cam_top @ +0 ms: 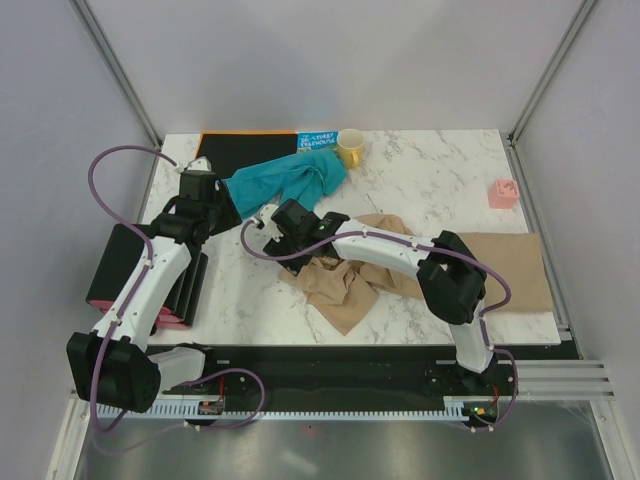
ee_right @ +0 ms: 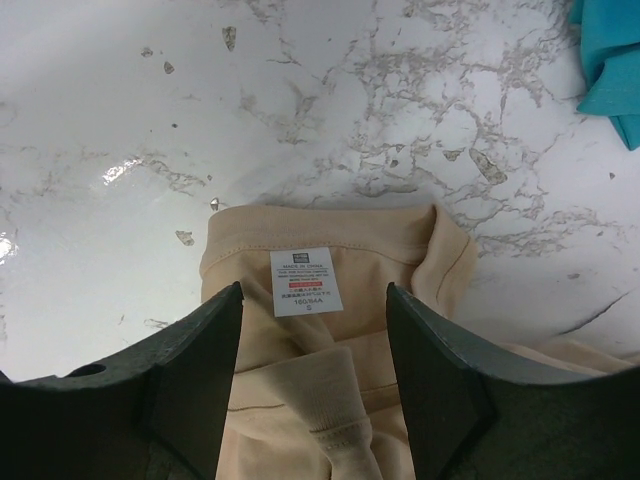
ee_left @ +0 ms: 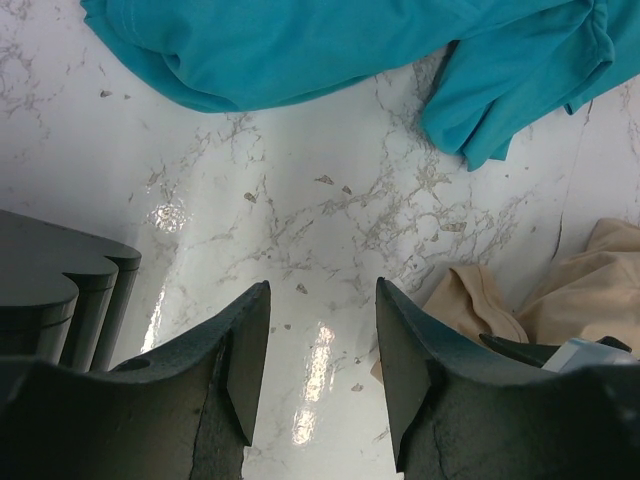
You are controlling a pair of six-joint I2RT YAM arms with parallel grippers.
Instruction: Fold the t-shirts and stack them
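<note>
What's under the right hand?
The right hand is open above a tan shirt; its white neck label shows between the fingers. The table beneath the shirt is bare.

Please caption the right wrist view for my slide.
Open right hand over the white label of a beige t-shirt on the marble table.

Table point(ee_left: 300, 200): you see a glossy, marble-patterned surface with reflections.
Teal garment point(ee_left: 300, 50): soft matt cloth.
Tan t-shirt point(ee_right: 350, 250): matt cloth; white printed label point(ee_right: 306, 281).
Left gripper point(ee_left: 322, 300): dark, matt, grainy fingers point(ee_left: 245, 360).
</note>
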